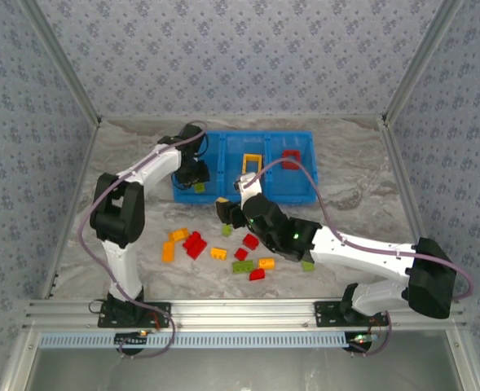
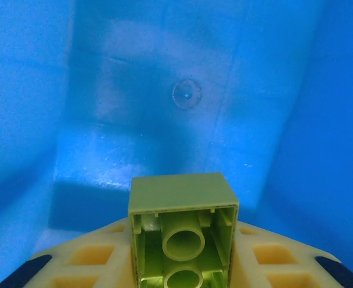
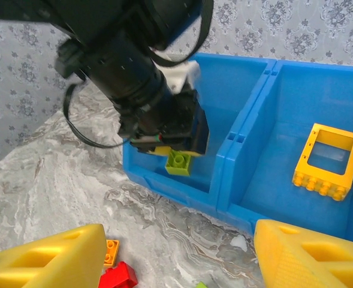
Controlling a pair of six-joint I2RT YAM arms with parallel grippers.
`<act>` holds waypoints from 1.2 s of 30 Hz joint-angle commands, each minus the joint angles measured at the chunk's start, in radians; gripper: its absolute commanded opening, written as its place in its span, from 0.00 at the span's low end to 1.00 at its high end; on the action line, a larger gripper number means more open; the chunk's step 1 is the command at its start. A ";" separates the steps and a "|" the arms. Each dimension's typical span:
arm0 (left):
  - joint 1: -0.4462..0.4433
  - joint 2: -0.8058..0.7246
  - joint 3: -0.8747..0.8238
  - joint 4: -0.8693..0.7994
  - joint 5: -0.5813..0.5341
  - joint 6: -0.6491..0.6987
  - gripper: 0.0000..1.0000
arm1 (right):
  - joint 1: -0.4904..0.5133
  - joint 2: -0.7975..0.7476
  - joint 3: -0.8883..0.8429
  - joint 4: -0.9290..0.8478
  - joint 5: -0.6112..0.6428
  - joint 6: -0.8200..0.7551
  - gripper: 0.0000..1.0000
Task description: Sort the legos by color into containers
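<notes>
Lime green brick (image 1: 197, 187): gripped by the left jaws and held inside the leftmost compartment of the blue bin (image 1: 260, 135), upper centre of the top view. Middle compartment: yellow frame (image 1: 252, 163). Right compartment: red frame (image 1: 291, 155). Right jaws: open and empty, above the desk (image 1: 362, 187), beside the loose legos (image 1: 215, 248) at lower centre.

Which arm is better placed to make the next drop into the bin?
Left. The left gripper holds a lime green brick inside the bin's left compartment; the right gripper hangs open over the table, short of the bin.
</notes>
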 commanded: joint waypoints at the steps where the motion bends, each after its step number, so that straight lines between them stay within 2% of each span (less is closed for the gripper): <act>1: -0.003 0.027 0.033 0.029 0.032 0.053 0.39 | -0.005 0.008 -0.019 0.023 -0.011 0.033 0.69; 4: -0.003 0.045 0.030 0.042 0.030 0.049 0.46 | -0.005 0.002 -0.039 0.009 -0.009 0.056 0.69; 6: -0.003 0.049 0.031 0.043 0.030 0.049 0.56 | -0.005 -0.008 -0.053 -0.009 0.000 0.075 0.69; 9: -0.003 0.037 0.035 0.035 0.020 0.046 0.65 | -0.005 -0.026 -0.067 -0.049 0.022 0.101 0.69; 14: -0.006 -0.059 0.021 0.029 -0.002 0.030 0.68 | -0.005 -0.084 -0.066 -0.196 0.087 0.157 0.69; 17: -0.019 -0.176 -0.008 0.037 -0.026 0.012 0.70 | -0.005 -0.121 -0.058 -0.345 0.127 0.221 0.68; 20: -0.050 -0.340 -0.084 0.078 -0.045 0.008 0.72 | 0.002 -0.147 -0.060 -0.458 0.109 0.281 0.67; 24: -0.156 -0.575 -0.226 0.095 -0.040 0.023 0.75 | -0.001 -0.097 -0.038 -0.590 -0.013 0.303 0.68; 29: -0.389 -0.870 -0.462 0.168 -0.028 0.033 0.76 | -0.006 0.033 -0.009 -0.611 -0.173 0.237 0.73; 33: -0.541 -1.106 -0.657 0.198 -0.050 -0.074 0.77 | -0.069 0.116 0.024 -0.613 -0.301 0.078 0.74; 36: -0.595 -1.256 -0.765 0.177 -0.089 -0.171 0.79 | -0.121 0.187 0.047 -0.618 -0.391 -0.006 0.74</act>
